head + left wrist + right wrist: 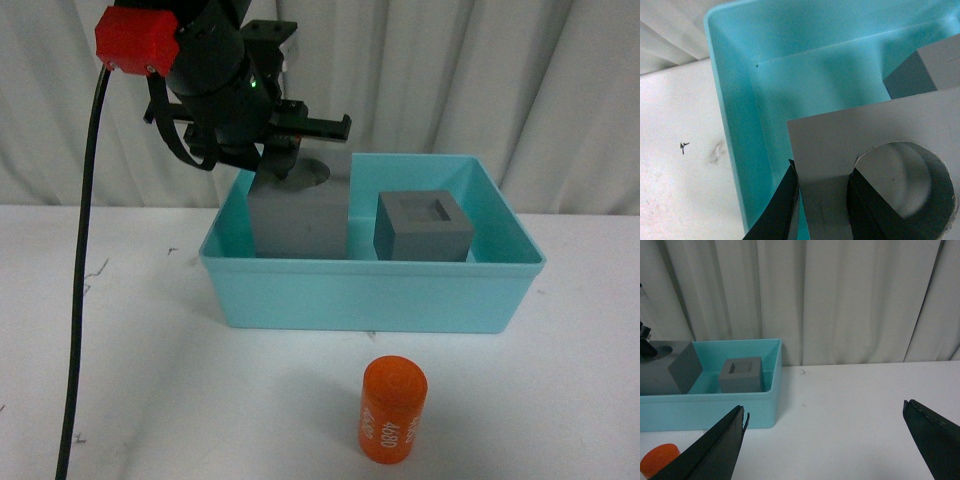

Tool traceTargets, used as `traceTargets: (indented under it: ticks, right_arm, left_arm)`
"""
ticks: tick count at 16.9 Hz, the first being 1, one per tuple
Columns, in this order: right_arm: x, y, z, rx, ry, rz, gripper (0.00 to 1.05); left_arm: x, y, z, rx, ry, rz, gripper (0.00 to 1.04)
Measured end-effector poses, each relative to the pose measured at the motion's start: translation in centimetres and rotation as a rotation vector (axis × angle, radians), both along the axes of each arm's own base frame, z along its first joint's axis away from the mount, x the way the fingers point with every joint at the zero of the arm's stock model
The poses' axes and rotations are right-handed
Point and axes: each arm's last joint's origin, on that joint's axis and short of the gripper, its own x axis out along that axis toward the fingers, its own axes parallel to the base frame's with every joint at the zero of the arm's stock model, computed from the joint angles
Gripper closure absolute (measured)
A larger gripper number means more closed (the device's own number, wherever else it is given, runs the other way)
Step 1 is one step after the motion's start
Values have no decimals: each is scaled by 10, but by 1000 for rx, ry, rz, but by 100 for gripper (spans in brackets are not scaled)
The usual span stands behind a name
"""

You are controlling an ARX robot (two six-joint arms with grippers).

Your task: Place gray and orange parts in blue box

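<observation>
My left gripper (285,160) is shut on the wall of the gray cube with the round recess (298,210), one finger inside the recess and one outside. The cube stands in the left half of the blue box (370,290); whether it rests on the floor I cannot tell. The left wrist view shows the same cube (840,145) between the dark fingers (782,200). The gray cube with the square recess (422,226) sits in the right half of the box. The orange cylinder (392,410) with white digits stands on the table in front of the box. My right gripper (825,412) is open over bare table.
A white curtain (500,70) hangs behind the white table (120,330). A black cable (80,300) drops down at the left. In the right wrist view the blue box (710,407), the square-recess cube (741,375) and the orange cylinder's top (660,456) lie to one side.
</observation>
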Motion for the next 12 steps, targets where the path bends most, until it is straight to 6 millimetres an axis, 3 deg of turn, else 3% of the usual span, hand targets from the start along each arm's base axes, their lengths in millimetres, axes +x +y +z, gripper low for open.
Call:
traceTargets:
  ticks: [6,12]
  right_arm:
    - [0,0,0,0,0,0,6]
    - [0,0,0,0,0,0,6]
  left_arm:
    - [1,0,-7,3,-3,5,83]
    - [-2,2,-27,42,57,9,83]
